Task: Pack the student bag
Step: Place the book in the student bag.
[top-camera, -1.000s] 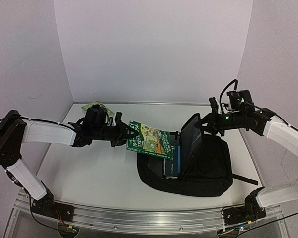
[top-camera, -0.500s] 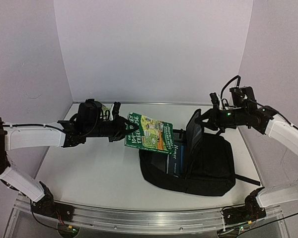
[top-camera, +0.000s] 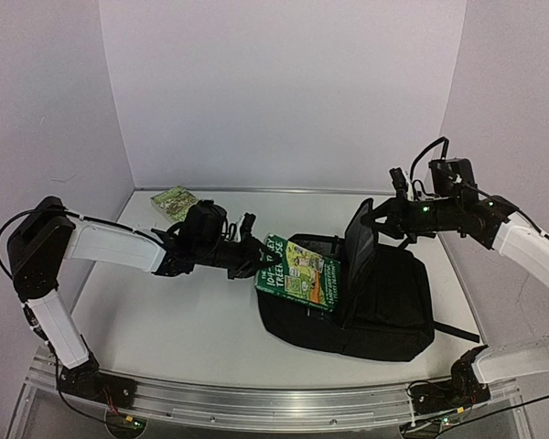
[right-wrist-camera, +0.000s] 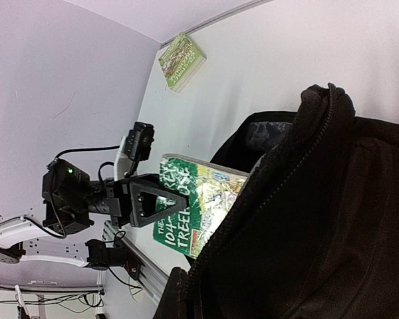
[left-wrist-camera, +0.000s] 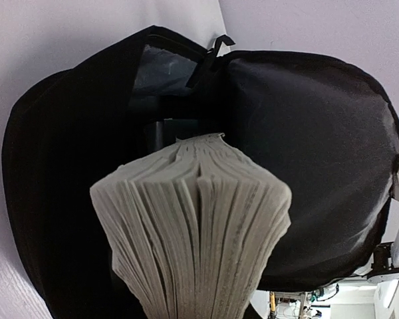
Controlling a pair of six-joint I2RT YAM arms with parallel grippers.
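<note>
The student bag lies right of centre, a big black backpack with its front flap lifted upright. My right gripper is shut on the flap's top edge and holds the bag's mouth open. My left gripper is shut on the spine end of a green paperback book, which tilts down over the mouth. The left wrist view shows the book's fanned page edges pointing into the bag; my own fingers are hidden behind them. In the right wrist view the book sits just past the flap's zipper edge.
A second small green book lies flat at the back left of the white table, also seen in the right wrist view as the small book. A black shoulder strap trails off the bag's right side. Pale walls enclose the table.
My left arm has carried the green book right and down, from beside the bag to over its open mouth. The dark book inside is now covered. The right gripper still holds the flap.
</note>
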